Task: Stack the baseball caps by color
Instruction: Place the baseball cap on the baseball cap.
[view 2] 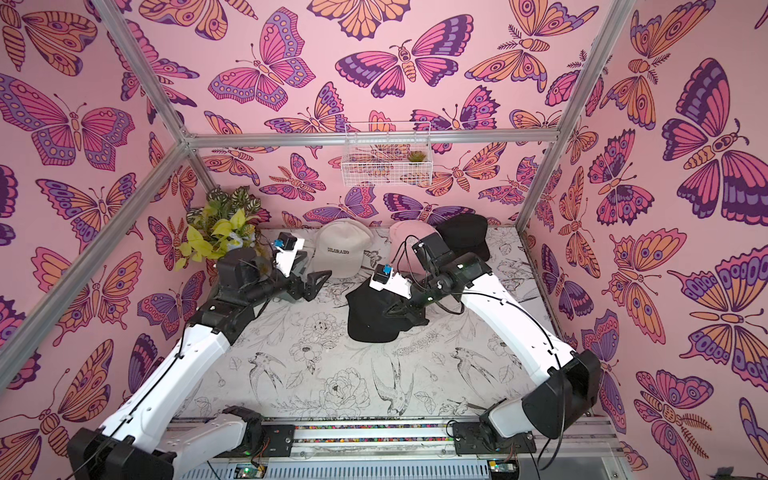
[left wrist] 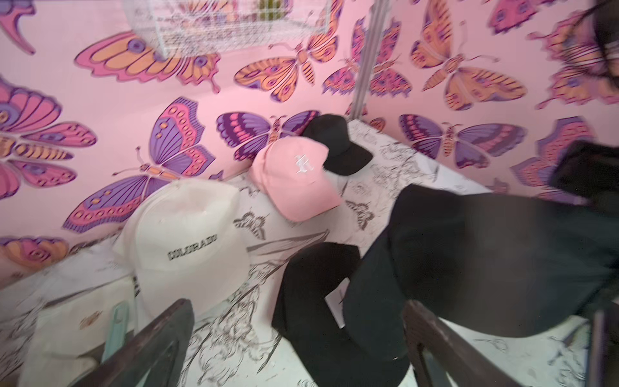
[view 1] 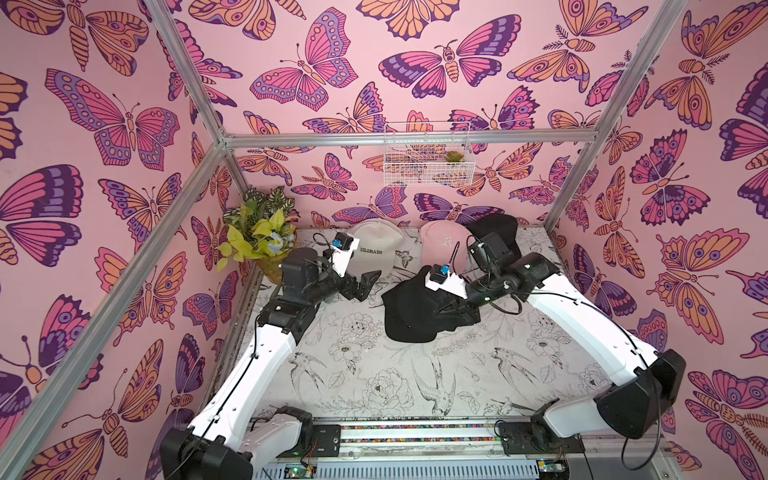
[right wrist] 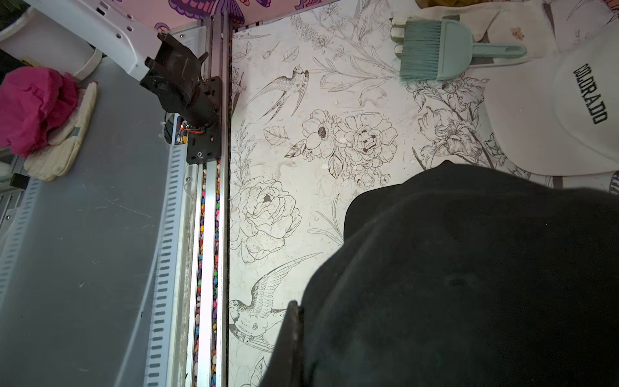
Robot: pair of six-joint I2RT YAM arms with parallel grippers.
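Our right gripper (view 1: 442,309) pinched a black cap (view 1: 405,328) at mid-frame; the left gripper (view 1: 368,284) gaped empty to its left. We judged the thin pinch could slip, dropping it askew off the lower cap (left wrist: 311,301).

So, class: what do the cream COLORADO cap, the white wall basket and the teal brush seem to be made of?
Cream cap: soft woven fabric, probably cotton, matte; seams and slight creases show. Wall basket: thin wire grid, seemingly white-coated metal. Teal brush: likely moulded plastic, smooth one-piece handle, with fine synthetic-looking bristles.
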